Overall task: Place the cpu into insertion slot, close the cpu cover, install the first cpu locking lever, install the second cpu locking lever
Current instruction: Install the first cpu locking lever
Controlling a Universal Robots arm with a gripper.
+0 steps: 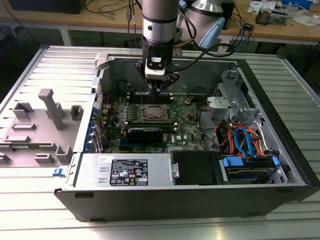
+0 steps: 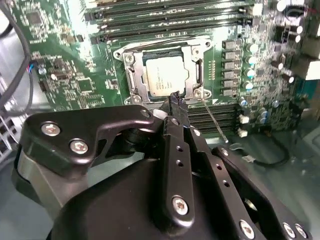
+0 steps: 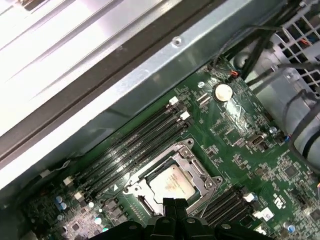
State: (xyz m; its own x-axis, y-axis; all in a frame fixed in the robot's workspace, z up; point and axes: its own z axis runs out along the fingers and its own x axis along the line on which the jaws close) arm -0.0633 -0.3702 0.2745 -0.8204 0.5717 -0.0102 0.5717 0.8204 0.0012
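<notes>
The cpu [image 2: 165, 77] lies flat in the insertion slot [image 2: 129, 59] on the green motherboard, its silver top showing through the window of the cpu cover [image 2: 186, 56], which is lowered around it. In the first wrist view the cpu [image 3: 172, 183] and cpu cover [image 3: 198, 175] look the same. My gripper [image 2: 175, 99] is shut with nothing held, its tip at the socket's edge beside one corner. A thin locking lever [image 2: 213, 120] runs slanting away from that corner. In the exterior view the gripper [image 1: 157, 91] hangs just above the far edge of the insertion slot [image 1: 152, 113].
Long black memory slots [image 2: 170, 20] flank the socket on both sides. A black graphics card [image 1: 145, 133] lies just in front of it. The case's back wall [image 1: 200, 75], drive cage with cables [image 1: 245, 142] and power supply [image 1: 127, 171] enclose the board. A grey fixture [image 1: 50, 112] stands outside the case.
</notes>
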